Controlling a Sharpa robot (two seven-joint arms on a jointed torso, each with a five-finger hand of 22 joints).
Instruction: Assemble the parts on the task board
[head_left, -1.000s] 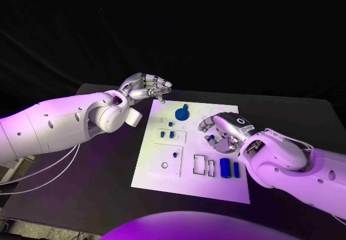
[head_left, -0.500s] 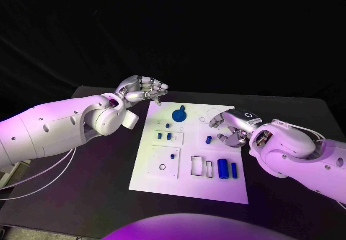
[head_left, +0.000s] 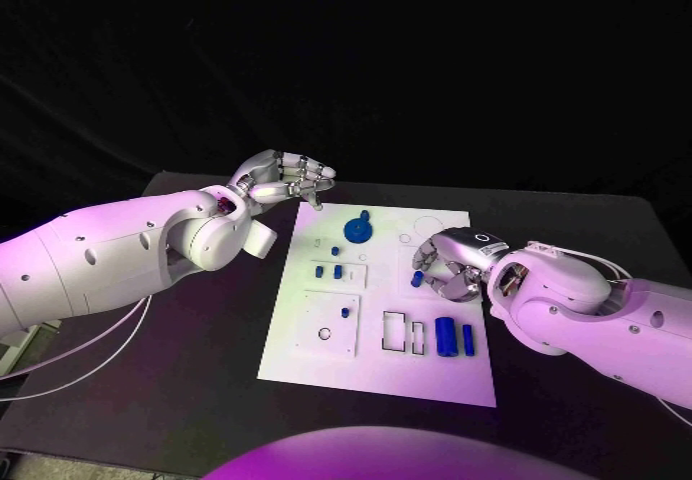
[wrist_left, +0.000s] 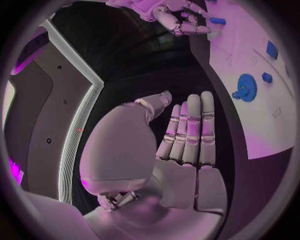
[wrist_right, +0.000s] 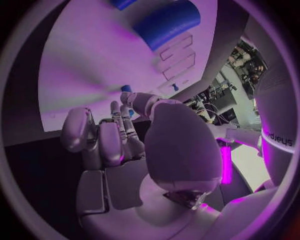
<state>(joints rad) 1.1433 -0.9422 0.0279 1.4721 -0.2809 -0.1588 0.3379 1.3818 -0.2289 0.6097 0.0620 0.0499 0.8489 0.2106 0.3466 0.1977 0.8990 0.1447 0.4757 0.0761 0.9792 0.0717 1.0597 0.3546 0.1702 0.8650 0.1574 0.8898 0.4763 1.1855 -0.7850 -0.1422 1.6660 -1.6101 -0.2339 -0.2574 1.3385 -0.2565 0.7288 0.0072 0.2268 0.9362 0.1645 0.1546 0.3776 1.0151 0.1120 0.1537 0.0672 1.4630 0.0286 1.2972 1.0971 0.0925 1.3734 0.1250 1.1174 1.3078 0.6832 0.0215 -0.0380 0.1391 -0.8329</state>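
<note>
In the head view the board (head_left: 378, 355), a white rectangular plate, lies in the middle of the black table (head_left: 173, 390), its long side running from near to far. At its far end sits a blue gear (head_left: 356, 230) with a small blue knob just beyond it. Nearer, left of centre, 2 small blue pegs (head_left: 330, 270) stand side by side in a shallow square outline, and nearer again is a raised white square panel (head_left: 330, 321) with a small ring on it. To the right of that panel are 2 dark-edged rectangular slots, a larger and a smaller, then 2 blue cylinders (head_left: 454, 336) lying side by side near the board's right edge. The left hand (head_left: 286, 178) hangs over the table just beyond the board's far-left corner, fingers curled inward; nothing is between them. The right hand (head_left: 441, 268) is over the board's right half, fingers bent down toward a small blue part (head_left: 415, 280) at their tips; whether they touch it I cannot tell. In the left wrist view the left hand (wrist_left: 181, 150) shows its palm with the fingers straight and close together, nothing in them, and the gear (wrist_left: 247, 87) lies on the board (wrist_left: 262, 130) beyond. In the right wrist view the right hand (wrist_right: 125, 145) has its fingers curled toward the board (wrist_right: 81, 70), a blue part (wrist_right: 127, 88) at the fingertips; a large blue cylinder (wrist_right: 165, 22) lies farther off.
</note>
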